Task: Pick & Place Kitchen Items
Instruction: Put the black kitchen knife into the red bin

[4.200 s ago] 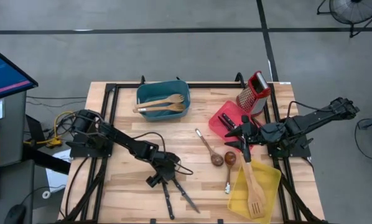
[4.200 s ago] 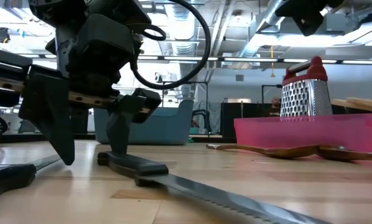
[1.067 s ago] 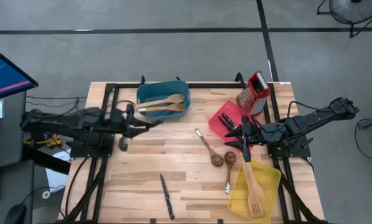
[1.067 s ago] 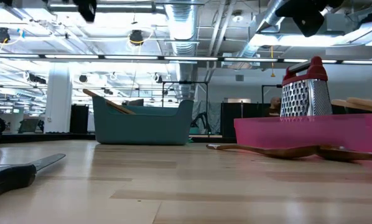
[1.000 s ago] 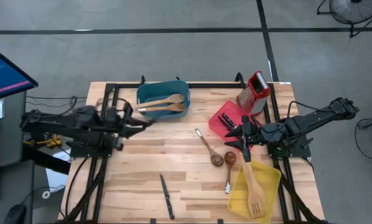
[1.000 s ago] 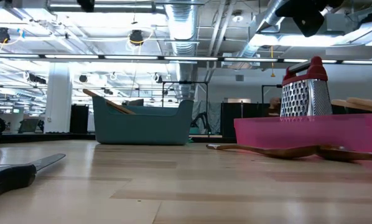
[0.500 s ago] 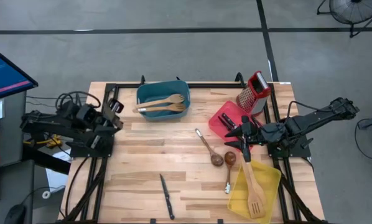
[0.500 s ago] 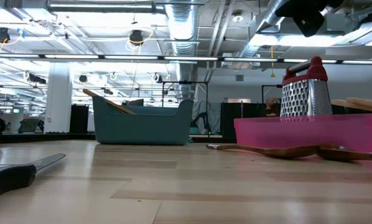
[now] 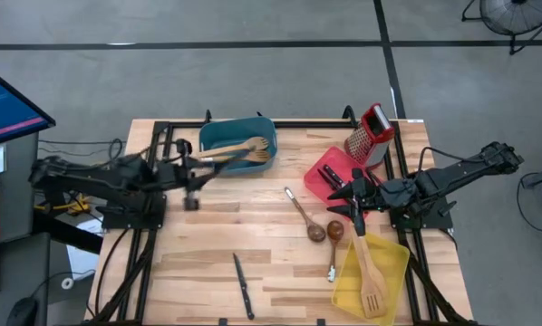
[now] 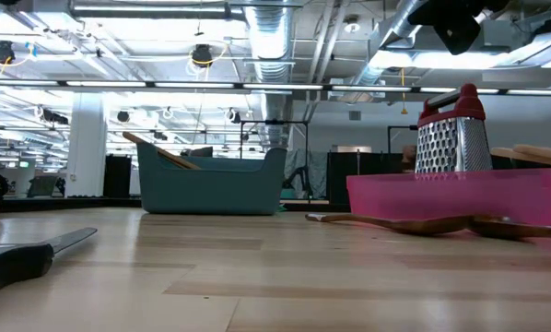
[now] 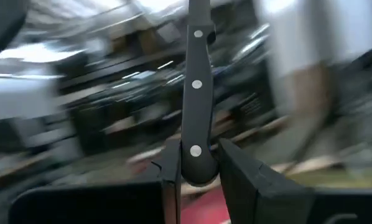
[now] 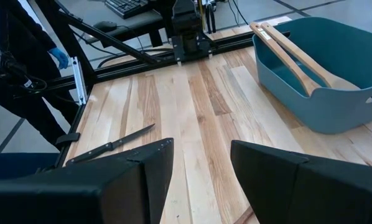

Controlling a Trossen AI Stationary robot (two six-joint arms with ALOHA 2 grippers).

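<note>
Task judged roughly half complete. Sorted so far: two pale wooden utensils (image 9: 239,150) rest across the teal bin (image 9: 237,143); a slotted wooden turner (image 9: 370,274) lies in the yellow bin (image 9: 372,276); a black-handled item (image 9: 333,177), too small to identify, sits in the red bin (image 9: 330,172).

In transit: the left tool (image 11: 195,168), raised above the counter (image 9: 253,235) at its left side beside the teal bin, is clamped on the butt of a black-handled knife (image 11: 196,93). The handle is smooth, dark and carries three steel rivets; it runs straight out from the fingers (image 11: 239,177), and only the start of the blade is in the wrist view.

Outstanding: a second knife (image 9: 242,286) lies flat near the counter's front edge, well apart from every bin; two dark-bowled spoons (image 9: 318,230) lie at mid-counter, bowls just beside each other, near the yellow bin.

The right tool (image 12: 201,171) hangs idle between the red and yellow bins, jaws standing apart with nothing between them.

A grater (image 9: 369,133) stands at the far right corner
</note>
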